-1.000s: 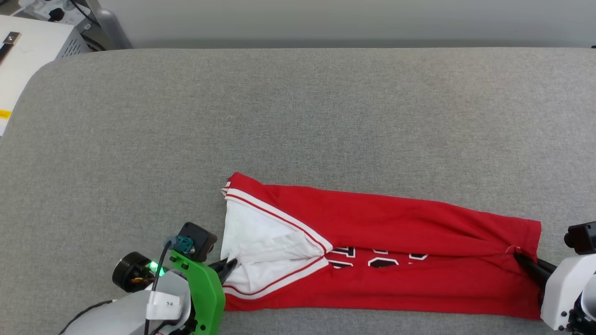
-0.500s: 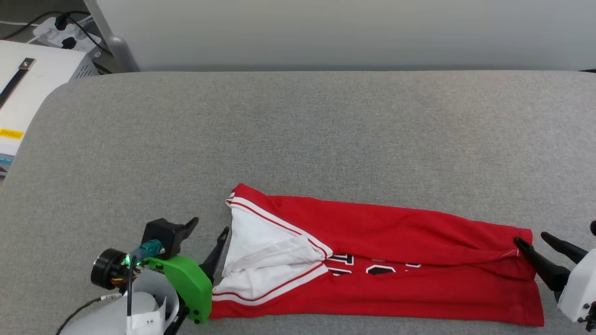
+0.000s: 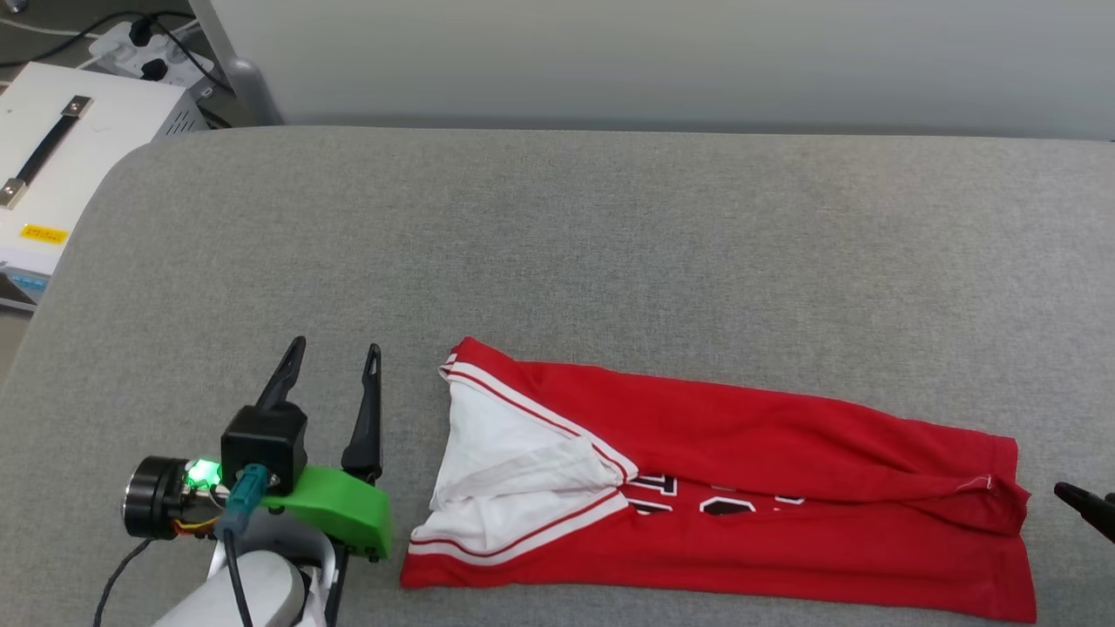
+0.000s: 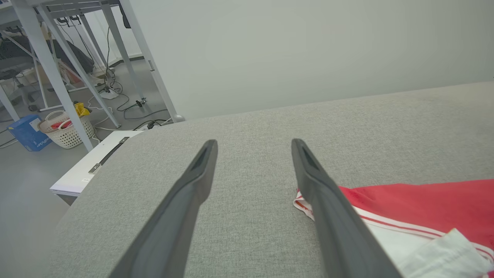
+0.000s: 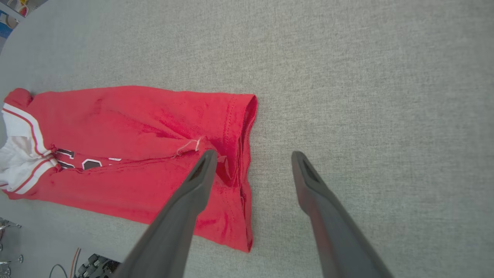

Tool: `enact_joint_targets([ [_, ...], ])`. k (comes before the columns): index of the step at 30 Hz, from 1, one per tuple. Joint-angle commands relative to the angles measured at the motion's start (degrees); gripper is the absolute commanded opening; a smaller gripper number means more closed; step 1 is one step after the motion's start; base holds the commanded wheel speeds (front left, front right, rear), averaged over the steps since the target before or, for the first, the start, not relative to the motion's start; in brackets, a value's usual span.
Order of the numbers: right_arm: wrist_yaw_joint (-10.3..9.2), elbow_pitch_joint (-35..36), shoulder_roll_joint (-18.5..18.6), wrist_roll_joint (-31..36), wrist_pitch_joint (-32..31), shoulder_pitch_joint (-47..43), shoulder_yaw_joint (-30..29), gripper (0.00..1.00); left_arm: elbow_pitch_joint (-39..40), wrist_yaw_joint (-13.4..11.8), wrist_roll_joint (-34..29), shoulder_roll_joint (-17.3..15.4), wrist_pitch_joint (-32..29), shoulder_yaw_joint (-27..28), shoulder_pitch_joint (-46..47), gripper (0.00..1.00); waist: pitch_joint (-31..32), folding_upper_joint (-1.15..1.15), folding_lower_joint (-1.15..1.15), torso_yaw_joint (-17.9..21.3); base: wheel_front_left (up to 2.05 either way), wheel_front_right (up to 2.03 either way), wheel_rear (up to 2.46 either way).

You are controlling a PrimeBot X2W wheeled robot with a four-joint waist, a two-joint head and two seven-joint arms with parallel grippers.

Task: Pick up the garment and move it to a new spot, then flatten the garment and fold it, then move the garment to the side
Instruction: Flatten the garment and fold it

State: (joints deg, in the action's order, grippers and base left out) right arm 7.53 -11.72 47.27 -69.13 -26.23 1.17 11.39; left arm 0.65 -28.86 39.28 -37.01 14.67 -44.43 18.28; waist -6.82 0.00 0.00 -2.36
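Release is completed: left gripper and right gripper, pinched on the garment a second ago, are now spread and withdrawn. The garment is left folded lengthwise on the grey cushion; further folding is judged outstanding.

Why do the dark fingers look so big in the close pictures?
Left wrist view: the wide lens sits right behind the fingers, so they loom large; right wrist view: same, garment looks sharp; head view: soft even light, no glare.

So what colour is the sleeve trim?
Red and white stripes on the sleeve trim, clearest in the head view.
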Motion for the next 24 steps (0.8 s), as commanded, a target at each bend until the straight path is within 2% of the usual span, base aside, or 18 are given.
enact_joint_targets([
  [1, -0.04, -2.0, -1.1, -0.2, -1.5, 1.3, 0.1, 1.00, 0.9, -0.7, -3.1, 1.6, 0.3, 2.7, -2.7, 1.00, -1.2, 0.00, 0.00, -1.1, 0.00, 0.00, 0.00],
  [6, -0.04, -5.4, -3.8, 1.2, -3.3, 4.4, 1.8, 1.00, 1.7, -0.6, -8.3, 5.4, 0.3, 8.1, -6.5, 1.00, -2.6, 0.00, 0.00, -2.2, 0.00, 0.00, 0.00],
  [12, -0.04, -9.1, -6.9, 3.7, -5.0, 7.2, 6.3, 1.00, -0.4, 4.0, -13.4, 10.4, 0.3, 15.4, -9.7, 1.00, -4.1, 0.00, 0.00, -3.3, 0.00, 0.00, 0.00],
  [17, -0.04, -9.2, -9.6, 2.6, -5.9, 7.4, 10.0, 1.00, -1.1, 7.7, -18.4, 15.0, 0.3, 20.5, -11.8, 1.00, -4.6, 0.00, 0.00, -3.7, 0.00, 0.00, 0.00],
  [24, -0.04, -8.4, -9.9, 0.8, -5.8, 6.8, 13.8, 1.00, -1.4, 12.1, -25.0, 20.0, 0.3, 25.6, -13.8, 1.00, -4.6, 0.00, 0.00, -3.6, 0.00, 0.00, 0.00],
])
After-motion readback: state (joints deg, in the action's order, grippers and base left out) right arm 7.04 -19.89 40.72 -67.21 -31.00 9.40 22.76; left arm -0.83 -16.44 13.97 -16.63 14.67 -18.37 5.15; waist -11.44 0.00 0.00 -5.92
